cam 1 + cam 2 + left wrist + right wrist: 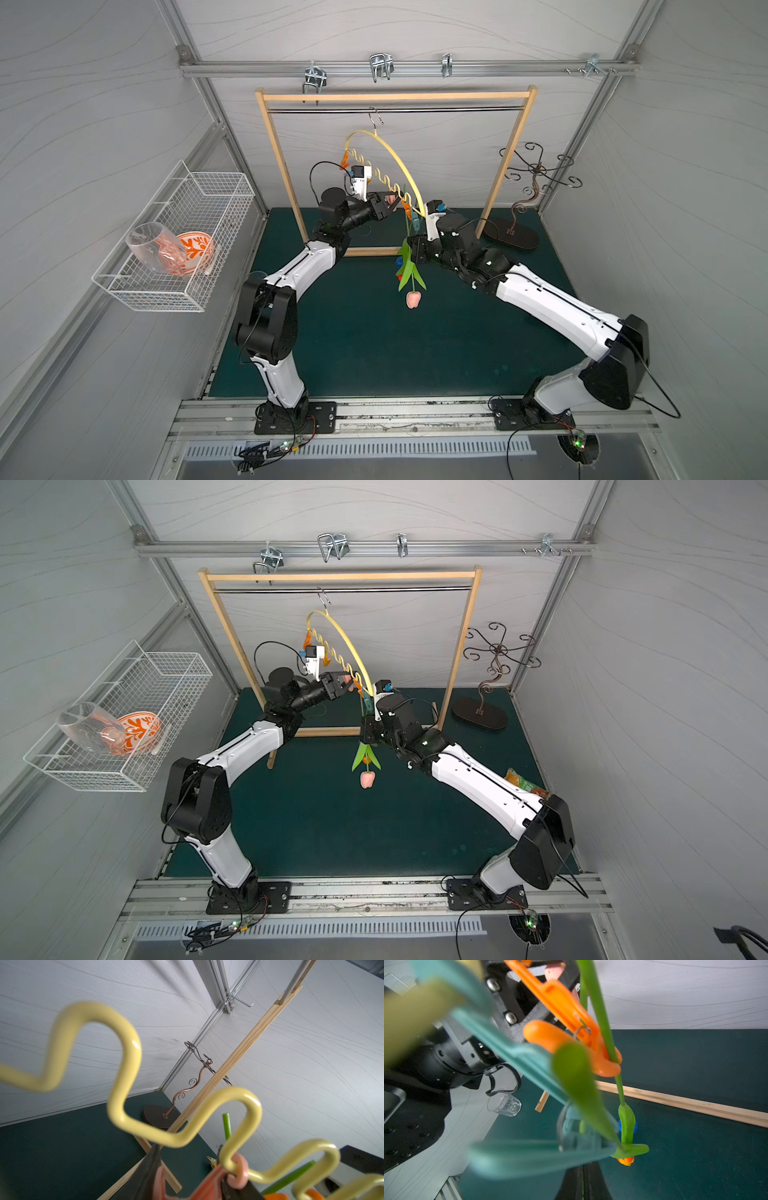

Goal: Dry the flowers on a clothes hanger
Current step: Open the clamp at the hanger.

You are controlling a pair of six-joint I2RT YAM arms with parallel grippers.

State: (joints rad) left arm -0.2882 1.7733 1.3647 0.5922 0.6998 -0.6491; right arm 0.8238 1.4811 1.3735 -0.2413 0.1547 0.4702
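clothes hanger (pixel 124 1047): glossy yellow coating | rack frame (pixel 239 1057): pale bare wood | orange clothespin (pixel 566 1007): smooth plastic | mat (pixel 353 340): matt

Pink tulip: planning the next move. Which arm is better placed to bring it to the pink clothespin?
Right: the right gripper holds the pink tulip by its stem, while the left gripper pinches the pink clothespin.

Wire basket (pixel 216 195) holds glass (pixel 156 247), bowl (pixel 198 248); wooden rack (pixel 395 96) upright.
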